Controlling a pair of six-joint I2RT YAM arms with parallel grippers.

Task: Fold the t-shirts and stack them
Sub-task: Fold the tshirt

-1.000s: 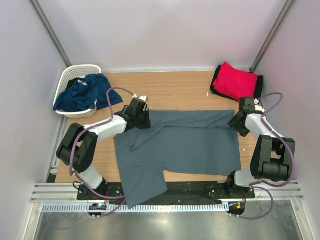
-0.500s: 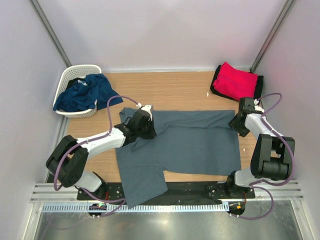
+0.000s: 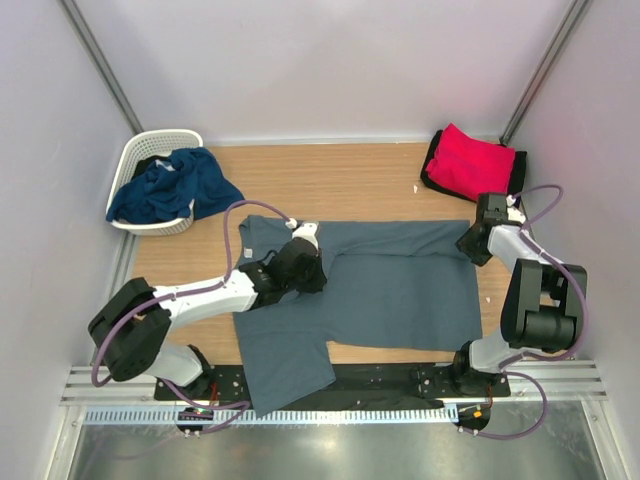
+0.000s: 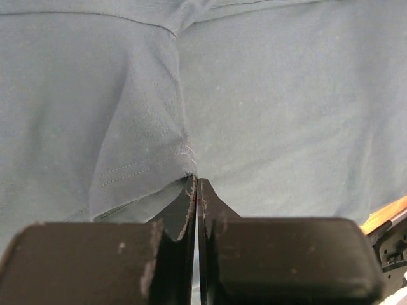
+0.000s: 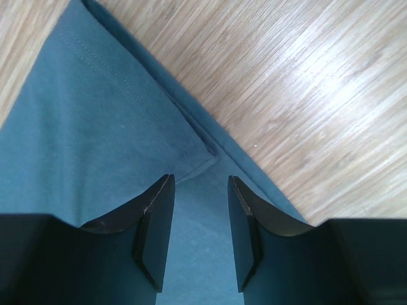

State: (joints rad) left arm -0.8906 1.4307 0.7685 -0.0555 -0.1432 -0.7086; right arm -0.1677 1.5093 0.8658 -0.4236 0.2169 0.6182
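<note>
Left fingers (image 4: 181,213) pinch the grey-blue t-shirt (image 3: 400,285) by its sleeve hem, likely to fold it inward — right fingers (image 5: 154,222) stand apart astride its corner.

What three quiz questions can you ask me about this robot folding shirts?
1. True or false: the left jaws are shut on the spread slate grey-blue cloth t-shirt.
2. Where does the folded bright red cloth t-shirt lie? A near left corner; B far right corner; C centre.
3. What colour is the crumpled soft t-shirt draped over the white plastic lattice basket?
Key: 1 true; 2 B; 3 navy blue.
</note>
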